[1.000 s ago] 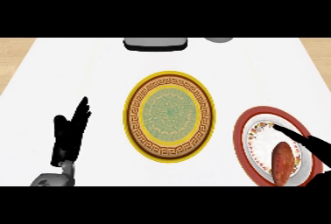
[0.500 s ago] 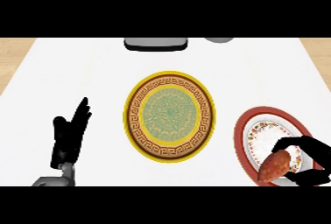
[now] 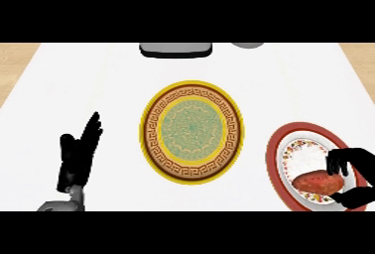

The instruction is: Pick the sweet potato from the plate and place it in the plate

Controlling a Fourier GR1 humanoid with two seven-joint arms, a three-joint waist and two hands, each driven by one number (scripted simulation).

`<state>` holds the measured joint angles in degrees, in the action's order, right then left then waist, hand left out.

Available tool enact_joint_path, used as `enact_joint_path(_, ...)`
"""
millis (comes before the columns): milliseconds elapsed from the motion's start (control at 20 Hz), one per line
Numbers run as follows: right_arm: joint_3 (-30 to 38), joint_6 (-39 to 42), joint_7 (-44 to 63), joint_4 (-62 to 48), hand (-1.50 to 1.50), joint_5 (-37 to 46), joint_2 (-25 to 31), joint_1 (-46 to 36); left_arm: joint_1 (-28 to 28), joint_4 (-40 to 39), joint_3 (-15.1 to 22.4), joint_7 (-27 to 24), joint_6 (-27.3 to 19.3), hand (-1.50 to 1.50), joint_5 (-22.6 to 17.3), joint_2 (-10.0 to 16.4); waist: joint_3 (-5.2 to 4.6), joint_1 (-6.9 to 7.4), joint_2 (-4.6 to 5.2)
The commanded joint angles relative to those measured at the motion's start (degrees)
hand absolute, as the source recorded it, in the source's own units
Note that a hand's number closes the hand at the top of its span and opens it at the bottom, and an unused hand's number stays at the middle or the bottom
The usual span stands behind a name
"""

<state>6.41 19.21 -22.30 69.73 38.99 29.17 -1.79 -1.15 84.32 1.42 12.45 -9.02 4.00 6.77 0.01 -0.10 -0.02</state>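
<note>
Sweet potato (image 3: 317, 182) placement, as I judge it, turns on one relation: the target lies to the left of what I hold and a little farther from me. Everything sits on the white counter (image 3: 293, 84). Largest on it is the yellow plate (image 3: 192, 130) with its brown key-pattern band, in the middle of the view and bare. To its right, with a strip of counter between them, is the smaller red-rimmed plate (image 3: 275, 154) with a flowered inner band, partly cut off at the view's lower right. My left hand (image 3: 77, 158) rests low at the left, fingers straight and together, well apart from both plates and holding nothing. My right hand (image 3: 350, 159) comes in from the lower right corner, its fingers and thumb curled round the right end of the sweet potato. The sweet potato is over the near part of the red-rimmed plate, its long axis running roughly left to right across the view, its free end pointing toward the yellow plate. I cannot tell whether it has cleared the plate's surface. My right hand is plainly the nearer one, so I judge the coming move to be a lift and a carry leftward over the red rim.
</note>
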Motion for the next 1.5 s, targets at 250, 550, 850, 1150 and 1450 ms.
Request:
enact_joint_path(250, -17.55, -13.10, 23.30, 14.92, 1.50, 14.81, -23.66, -11.88, -2.29, -0.78, 1.95, 1.17, 1.99, 0.00, 0.44, 0.10, -0.64, 5.11, -0.46)
enact_joint_path(550, -31.62, -22.16, 44.22, 18.57, 1.50, 20.81, -28.94, -19.80, -3.99, -1.81, 2.34, 1.38, 1.50, 0.00, 1.30, -0.21, -0.26, 4.58, -0.61)
enact_joint_path(850, -41.50, -30.61, 69.52, 21.86, 1.50, 29.29, -29.11, -28.21, -3.47, -2.67, 0.55, 1.04, 2.17, 0.00, 0.14, 0.91, -0.26, 3.54, -0.67)
enact_joint_path(1150, -47.47, -34.57, 92.25, 12.50, 1.50, 28.70, -29.15, -41.50, -2.48, -0.88, 0.50, 1.11, 2.62, 0.00, -0.23, 1.09, -0.09, 3.76, 0.09)
enact_joint_path(1450, -48.57, -36.19, 96.53, 3.75, 1.50, 23.16, -29.14, -48.80, -3.09, -0.05, 0.13, 1.30, 1.87, 0.00, 0.02, 0.70, -0.06, 3.06, 0.19)
